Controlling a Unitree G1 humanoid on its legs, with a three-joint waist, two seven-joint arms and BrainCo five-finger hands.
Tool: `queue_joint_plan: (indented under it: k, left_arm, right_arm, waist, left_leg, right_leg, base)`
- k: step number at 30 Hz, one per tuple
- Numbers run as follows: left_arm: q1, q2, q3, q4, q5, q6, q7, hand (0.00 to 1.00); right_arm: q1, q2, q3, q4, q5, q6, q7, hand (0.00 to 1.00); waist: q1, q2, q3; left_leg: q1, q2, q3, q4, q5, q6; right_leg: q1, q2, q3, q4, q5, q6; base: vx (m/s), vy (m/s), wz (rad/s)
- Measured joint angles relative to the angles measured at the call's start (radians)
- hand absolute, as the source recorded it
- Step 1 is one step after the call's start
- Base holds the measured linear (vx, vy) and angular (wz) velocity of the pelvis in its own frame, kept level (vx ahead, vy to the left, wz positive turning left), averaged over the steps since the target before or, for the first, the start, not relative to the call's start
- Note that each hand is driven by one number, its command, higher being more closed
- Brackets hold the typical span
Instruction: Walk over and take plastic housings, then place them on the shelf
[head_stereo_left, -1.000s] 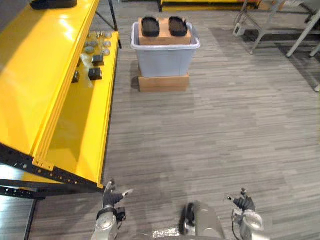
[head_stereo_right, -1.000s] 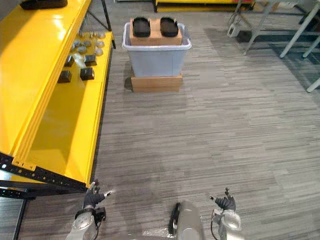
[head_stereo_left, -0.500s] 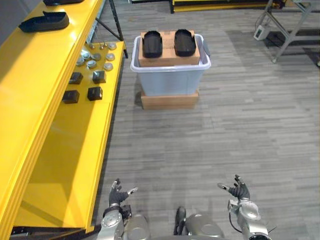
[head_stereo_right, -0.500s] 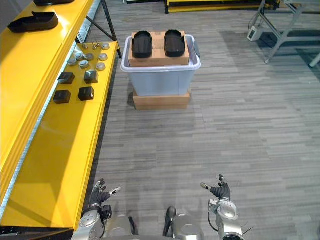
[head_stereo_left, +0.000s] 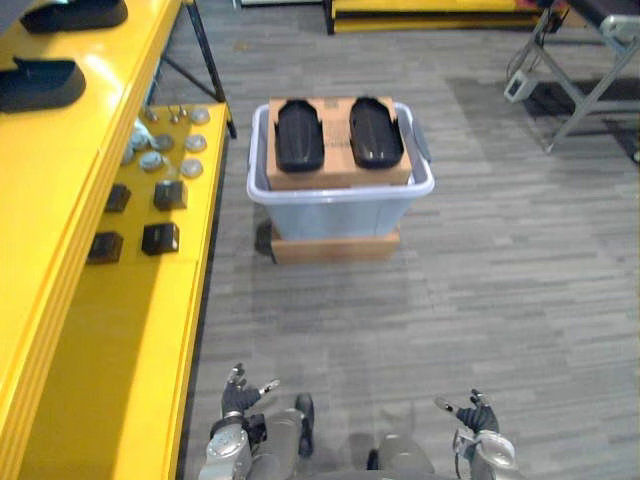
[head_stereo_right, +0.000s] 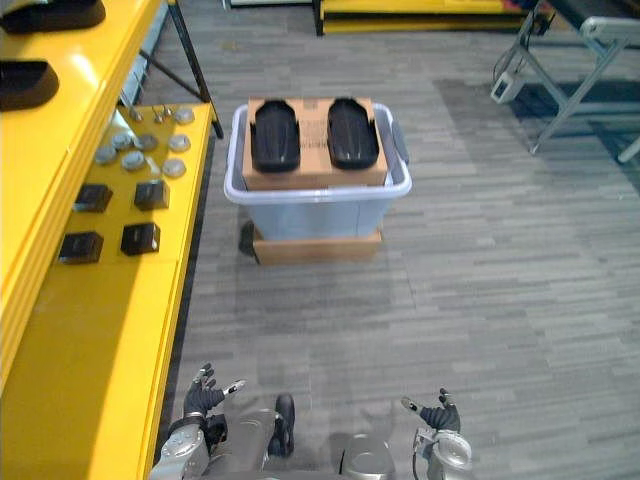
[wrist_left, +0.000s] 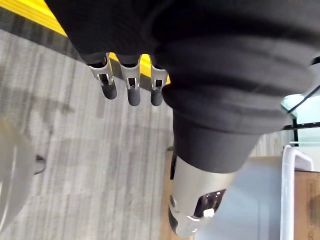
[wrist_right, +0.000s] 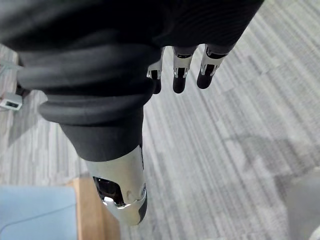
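Two black plastic housings (head_stereo_left: 299, 136) (head_stereo_left: 375, 131) lie side by side on a cardboard box (head_stereo_left: 337, 171) inside a grey bin (head_stereo_left: 340, 210) ahead of me. More black housings (head_stereo_left: 38, 84) rest on the upper yellow shelf (head_stereo_left: 60, 190) at the left. My left hand (head_stereo_left: 240, 396) is low at the bottom left, open and holding nothing. My right hand (head_stereo_left: 474, 414) is low at the bottom right, also open and empty. Both hands are far short of the bin.
The bin stands on a flat cardboard base (head_stereo_left: 335, 246). The lower yellow shelf (head_stereo_left: 130, 340) holds small black blocks (head_stereo_left: 160, 238) and round grey caps (head_stereo_left: 160, 150). Metal frame legs (head_stereo_left: 575, 80) stand at the far right. Grey plank floor (head_stereo_left: 480, 300) lies between me and the bin.
The view has shifted: the bin with its housings now sits closer and lower in the picture. Both hands stay low and open.
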Motion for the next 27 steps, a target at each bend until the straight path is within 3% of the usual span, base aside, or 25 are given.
queue_joint_plan:
  k: [1, 2, 3, 4, 5, 6, 7, 9, 10, 11, 12, 13, 15, 17, 18, 19, 21, 23, 27]
  left_arm:
    - [0.0, -0.001, 0.001, 0.001, 0.0, -0.001, 0.0, 0.0]
    - [0.002, 0.0, 0.002, 0.002, 0.0, -0.002, 0.001, 0.0]
    - [0.004, 0.001, 0.003, 0.002, 0.001, -0.002, 0.001, 0.0]
    - [0.009, 0.003, 0.003, 0.006, 0.002, -0.003, 0.002, 0.0]
    - [0.004, -0.002, 0.002, 0.033, 0.002, -0.003, 0.004, 0.0]
    - [0.004, -0.015, 0.001, 0.042, 0.002, -0.002, 0.003, 0.0]
    - [0.009, -0.029, 0.002, 0.044, 0.002, -0.005, 0.002, 0.0]
    - [0.005, -0.049, 0.005, 0.052, 0.002, -0.005, -0.005, 0.0]
    - [0.011, -0.058, 0.012, 0.051, 0.002, -0.005, -0.007, 0.0]
    - [0.014, -0.061, 0.014, 0.052, 0.002, -0.005, -0.008, 0.0]
    - [0.011, -0.061, 0.014, 0.057, 0.002, -0.005, -0.008, 0.0]
    - [0.012, -0.062, 0.013, 0.057, 0.002, -0.005, -0.007, 0.0]
    - [0.009, -0.061, 0.014, 0.056, 0.002, -0.005, -0.008, 0.0]
    - [0.006, -0.061, 0.014, 0.053, 0.002, -0.005, -0.007, 0.0]
    - [0.008, -0.066, 0.013, 0.048, 0.002, -0.006, -0.007, 0.0]
    - [0.0, -0.063, 0.014, 0.052, 0.002, -0.005, -0.007, 0.0]
    - [-0.002, -0.043, 0.01, 0.038, 0.002, -0.006, -0.008, 0.0]
    - [0.008, -0.033, 0.007, 0.038, 0.002, -0.006, -0.008, 0.0]
    - [0.009, -0.009, 0.001, 0.036, 0.001, -0.006, -0.008, 0.0]
  right_arm:
    - [-0.003, -0.001, 0.0, 0.0, 0.0, 0.0, 0.0, 0.0]
    - [-0.002, 0.0, -0.001, -0.001, 0.0, 0.0, 0.0, 0.0]
    - [0.0, 0.001, -0.001, -0.002, -0.002, 0.001, 0.001, 0.0]
    - [0.029, 0.0, -0.002, -0.002, -0.009, 0.001, 0.001, 0.0]
    - [0.05, -0.011, -0.004, 0.001, -0.009, 0.004, 0.001, 0.0]
    - [0.051, -0.02, -0.004, 0.006, -0.009, 0.009, 0.004, 0.0]
    - [0.049, -0.022, -0.007, 0.0, -0.009, 0.009, 0.012, 0.0]
    - [0.055, -0.019, -0.006, 0.0, -0.008, 0.009, 0.016, 0.0]
    - [0.06, -0.016, -0.001, 0.0, -0.008, 0.009, 0.015, 0.0]
    - [0.066, -0.012, 0.0, -0.002, -0.007, 0.007, 0.014, 0.0]
    - [0.063, -0.009, -0.008, -0.005, -0.002, -0.002, 0.012, 0.0]
    - [0.062, -0.009, -0.014, -0.006, 0.005, -0.008, 0.012, 0.0]
    - [0.054, -0.008, -0.037, -0.007, 0.016, -0.01, 0.012, 0.0]
    - [0.052, -0.009, -0.066, -0.005, 0.027, -0.011, 0.009, 0.0]
    - [0.067, -0.02, -0.095, -0.003, 0.031, -0.011, 0.009, 0.0]
    - [0.067, -0.014, -0.098, 0.009, 0.032, -0.007, 0.008, 0.0]
    - [0.099, 0.003, -0.099, 0.005, 0.05, -0.001, 0.004, 0.0]
    - [0.105, 0.003, -0.105, 0.003, 0.072, -0.001, -0.003, 0.0]
    - [0.099, 0.003, -0.135, -0.032, 0.102, -0.002, -0.007, 0.0]
  waist:
    - [-0.01, 0.012, 0.002]
    - [-0.022, 0.015, 0.003]
    - [-0.022, 0.006, -0.001]
    - [-0.022, -0.015, -0.007]
    - [-0.025, -0.008, -0.014]
    - [-0.024, 0.009, -0.024]
    - [-0.026, 0.02, -0.032]
    - [-0.042, 0.037, -0.021]
    - [-0.042, 0.036, -0.016]
    - [-0.03, 0.033, -0.011]
    - [-0.016, 0.027, -0.008]
    - [-0.014, 0.014, -0.005]
    - [-0.015, 0.025, -0.008]
    - [-0.018, 0.043, -0.01]
    - [-0.022, 0.091, -0.016]
    - [-0.021, 0.089, -0.013]
    - [-0.023, 0.05, -0.021]
    - [-0.021, 0.037, -0.029]
    - [-0.021, 0.037, -0.031]
  left_leg:
    - [0.03, 0.022, -0.006, -0.009, -0.003, -0.006]
    - [0.058, 0.041, -0.016, -0.014, -0.016, -0.034]
    - [0.07, 0.04, -0.024, -0.016, -0.027, -0.054]
    - [0.1, 0.036, -0.038, -0.018, -0.058, -0.1]
    - [0.13, 0.05, -0.069, -0.017, -0.083, -0.116]
    - [0.13, 0.071, -0.078, -0.011, -0.081, -0.12]
    - [0.1, 0.09, -0.085, 0.067, -0.07, -0.14]
    - [-0.005, 0.13, -0.088, 0.322, -0.014, -0.186]
    - [-0.062, 0.166, -0.083, 0.478, 0.029, -0.187]
    - [-0.116, 0.204, -0.049, 0.622, 0.012, -0.174]
    - [-0.153, 0.209, -0.014, 0.652, -0.009, -0.162]
    - [-0.175, 0.205, 0.013, 0.611, -0.022, -0.154]
    - [-0.204, 0.185, 0.022, 0.423, -0.033, -0.154]
    - [-0.207, 0.156, -0.01, 0.178, 0.004, -0.168]
    - [-0.21, 0.162, -0.027, 0.035, 0.163, -0.135]
    - [-0.196, 0.156, -0.024, 0.034, 0.15, -0.128]
    - [-0.156, 0.117, -0.008, -0.043, 0.168, -0.112]
    - [-0.134, 0.089, 0.007, -0.085, 0.176, -0.102]
    - [-0.11, 0.069, 0.033, -0.132, 0.179, -0.097]
  right_leg:
    - [-0.032, 0.032, 0.022, -0.175, 0.019, 0.011]
    - [-0.053, 0.075, 0.087, -0.362, 0.097, 0.016]
    - [-0.056, 0.087, 0.136, -0.457, 0.151, 0.021]
    - [-0.056, 0.092, 0.207, -0.559, 0.286, 0.033]
    - [-0.052, 0.102, 0.228, -0.506, 0.397, -0.007]
    - [-0.063, 0.113, 0.216, -0.467, 0.362, -0.004]
    - [-0.073, 0.118, 0.192, -0.418, 0.304, -0.03]
    - [-0.001, 0.131, 0.139, -0.419, 0.25, -0.05]
    - [0.061, 0.143, 0.116, -0.448, 0.236, -0.064]
    - [0.141, 0.159, 0.101, -0.499, 0.232, -0.076]
    - [0.208, 0.16, 0.097, -0.546, 0.235, -0.081]
    - [0.237, 0.155, 0.094, -0.577, 0.236, -0.081]
    - [0.28, 0.151, 0.096, -0.607, 0.236, -0.08]
    - [0.295, 0.153, 0.103, -0.624, 0.233, -0.068]
    - [0.309, 0.187, 0.114, -0.642, 0.222, -0.041]
    - [0.322, 0.186, 0.118, -0.65, 0.215, -0.031]
    - [0.325, 0.141, 0.127, -0.656, 0.207, -0.009]
    - [0.321, 0.116, 0.144, -0.658, 0.196, 0.008]
    - [0.306, 0.095, 0.169, -0.662, 0.188, 0.021]
  base:
    - [0.51, -0.126, 0.37]
    - [0.51, -0.147, 0.43]
    - [0.52, -0.185, 0.52]
    - [0.55, -0.257, 0.64]
    - [0.56, -0.274, 0.56]
    - [0.54, -0.286, 0.45]
    - [0.58, -0.319, 0.38]
    - [0.52, -0.301, 0.62]
    - [0.36, -0.2, 0.43]
    - [0.43, -0.208, 0.19]
    - [0.47, -0.216, 0.01]
    - [0.42, -0.152, -0.02]
    - [0.29, -0.038, -0.07]
    - [0.24, 0.086, -0.2]
    - [0.24, 0.123, -0.18]
    - [0.25, 0.144, -0.06]
    - [0.16, 0.09, 0.04]
    - [0.11, 0.077, -0.1]
    - [0.07, 0.055, -0.18]
